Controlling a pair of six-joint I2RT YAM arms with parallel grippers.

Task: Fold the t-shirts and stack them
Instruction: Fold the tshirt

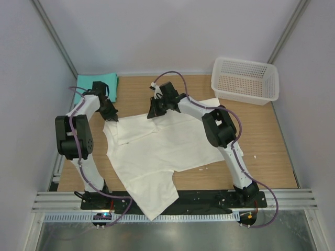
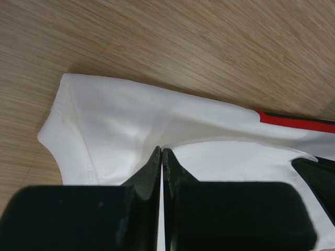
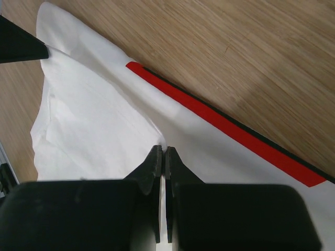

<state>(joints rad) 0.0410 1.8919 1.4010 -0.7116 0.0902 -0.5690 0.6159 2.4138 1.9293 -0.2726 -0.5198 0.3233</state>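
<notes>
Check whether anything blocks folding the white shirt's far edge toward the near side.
Nothing visible does. The left gripper and right gripper pinch the white shirt at its far edge; the cloth nearer lies bare. The basket and green shirt sit off at the far corners.

Pale grey walls (image 1: 167, 31) enclose light wood-grain table (image 1: 272, 151); metal rails (image 1: 293, 200) along near edge

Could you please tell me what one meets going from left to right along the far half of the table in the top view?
Teal shirt → left gripper → right gripper → basket. The white shirt, pinched by both grippers, spans the middle, so it is left out.
</notes>
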